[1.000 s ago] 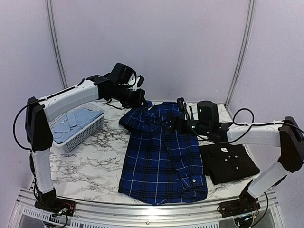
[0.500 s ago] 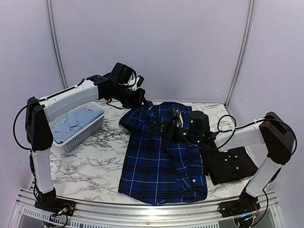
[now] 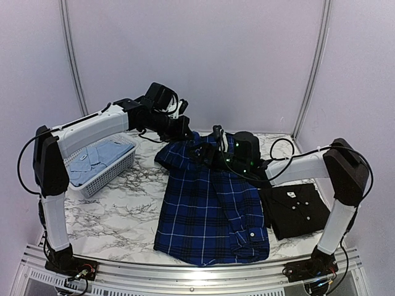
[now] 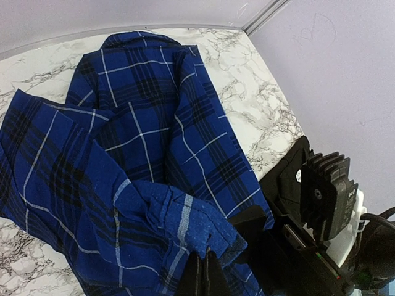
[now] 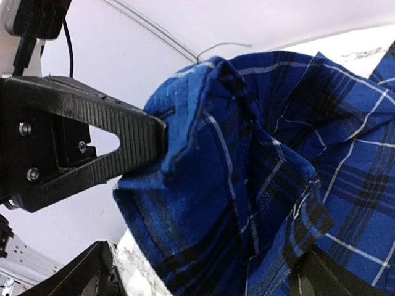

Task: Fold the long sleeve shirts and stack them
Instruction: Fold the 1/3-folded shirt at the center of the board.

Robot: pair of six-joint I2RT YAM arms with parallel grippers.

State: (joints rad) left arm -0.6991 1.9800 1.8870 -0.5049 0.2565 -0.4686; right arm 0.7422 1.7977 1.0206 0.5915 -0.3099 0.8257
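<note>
Shirts: three, all woven button-up cloth.

1. The plaid shirt [image 3: 207, 209], royal blue and navy with thin white lines, lies mid-table with its hem toward the near edge. Its body lies mostly flat. One sleeve runs down its right side and ends in a buttoned cuff [image 3: 254, 234]. The far, collar end is rumpled and raised.
2. The black shirt [image 3: 299, 211], with white buttons, is folded into a rectangle just right of the plaid shirt.
3. The pale shirt [image 3: 102, 154] lies folded in the basket [image 3: 114, 174].

Grippers: two.

- The left gripper [image 4: 199, 276] has its fingers pressed together, pinching a fold of the plaid shirt at its far left.
- The right gripper [image 3: 200, 152] is over the same end. Its fingers stand wide open, either side of a lifted bunch of plaid. It is not clamping the cloth.

Surroundings: one white plastic lattice basket at the left, on one white table [image 3: 117, 209] with grey marble veining.
</note>
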